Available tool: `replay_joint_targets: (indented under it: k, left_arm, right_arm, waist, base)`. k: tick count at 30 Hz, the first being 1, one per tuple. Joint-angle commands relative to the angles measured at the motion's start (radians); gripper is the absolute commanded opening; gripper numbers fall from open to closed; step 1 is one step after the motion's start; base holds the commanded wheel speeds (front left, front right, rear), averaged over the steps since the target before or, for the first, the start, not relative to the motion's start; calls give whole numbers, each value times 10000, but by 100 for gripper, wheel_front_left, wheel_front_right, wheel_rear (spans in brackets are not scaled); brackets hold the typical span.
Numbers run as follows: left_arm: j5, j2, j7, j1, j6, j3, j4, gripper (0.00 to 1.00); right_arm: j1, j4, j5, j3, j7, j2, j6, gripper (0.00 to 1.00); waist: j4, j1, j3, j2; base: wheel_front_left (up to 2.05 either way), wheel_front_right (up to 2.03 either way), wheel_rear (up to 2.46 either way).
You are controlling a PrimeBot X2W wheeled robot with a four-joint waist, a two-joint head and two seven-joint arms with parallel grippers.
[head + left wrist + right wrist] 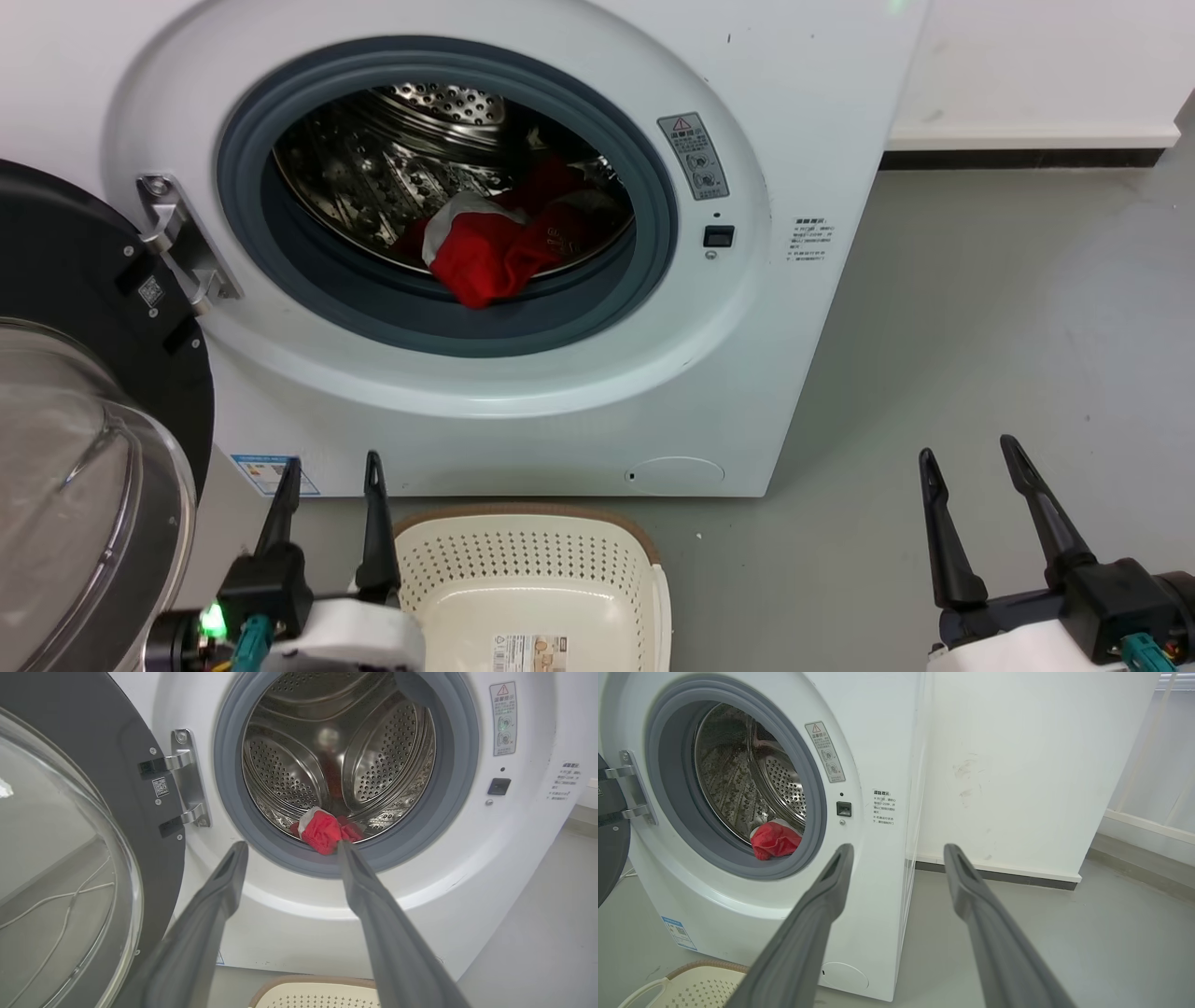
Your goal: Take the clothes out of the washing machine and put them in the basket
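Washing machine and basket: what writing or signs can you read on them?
Nothing legible enough to quote.
Warning sticker by the porthole: red exclamation triangle; characters too small.
Printed notice on the washing machine front: too small.
QR label on the door: no words legible.
Blue label, lower front: blurred.
Sticker in the basket: blurred.

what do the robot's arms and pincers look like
The left pincer and right pincer each have two long, tapering dark grey fingers with a slot near each tip, set in a black block. Behind it sits a glossy white wrist shell with a teal cable connector. A small green light glows on the left wrist.
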Motion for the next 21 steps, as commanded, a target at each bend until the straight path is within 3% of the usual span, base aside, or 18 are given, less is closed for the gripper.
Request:
replay_joint_targets:
  k: [1,12,21]
  left_arm:
    - [-43,-19,-30,-281,-86,51,99,100]
    - [32,255,-32,-3452,-1051,496,2268,100]
    - [494,1022,-30,-6921,-1302,428,4624,100]
  right_arm:
    - [-158,-10,9,20,-25,20,-7,100]
    - [-828,-235,-28,221,-25,22,-7,100]
    - [-1819,-416,154,535,-23,22,-7,100]
  waist:
    - [-36,0,108,0]
    - [-443,0,1302,0]
    - [-1138,0,2913,0]
  base:
    - [0,0,0]
    - [0,0,0]
    - [0,0,0]
